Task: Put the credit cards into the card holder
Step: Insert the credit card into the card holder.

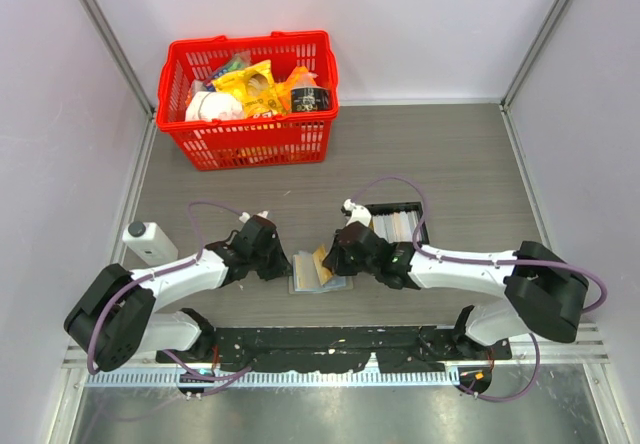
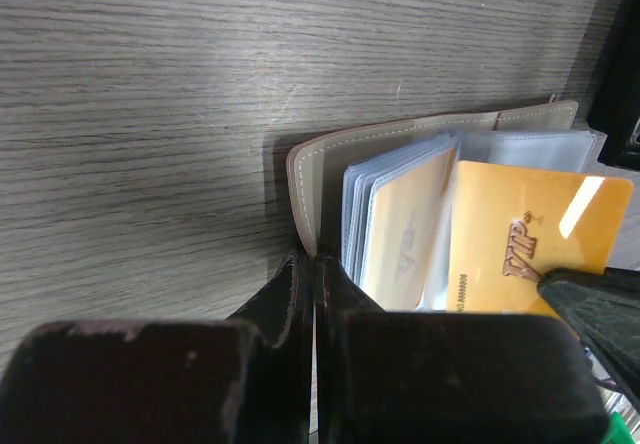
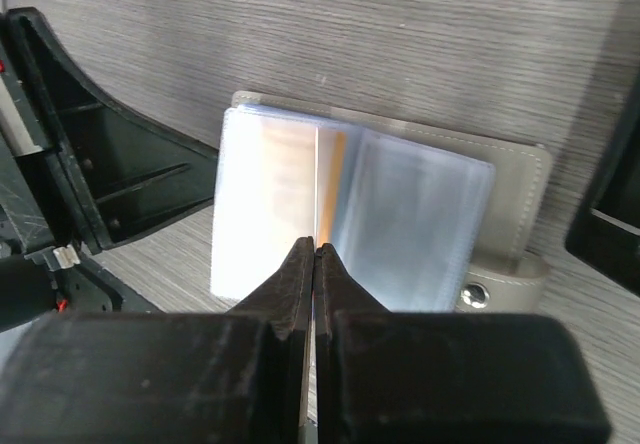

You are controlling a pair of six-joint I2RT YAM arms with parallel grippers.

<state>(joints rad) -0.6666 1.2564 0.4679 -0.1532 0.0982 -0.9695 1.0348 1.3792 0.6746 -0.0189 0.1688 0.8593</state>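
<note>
- Right gripper (image 3: 316,249) is clamped on a thin tan-orange plastic credit card (image 2: 535,234). It holds the card edge-on over the open grey-beige folding card holder (image 3: 510,179), which lies on the grey wood-grain table (image 1: 450,164) between the two arms.
- Left gripper (image 2: 315,269) is closed at the holder's cover edge; whether it pinches or merely presses the cover, I cannot tell.
- The step probably goes best with the card aligned to the mouth of one clear plastic sleeve (image 3: 420,204), slid in gently while the cover is steadied.
- Whether the card's leading edge sits inside a sleeve is hidden.
- The pale cards in the black rectangular tray (image 1: 395,205) are too small to count.
</note>
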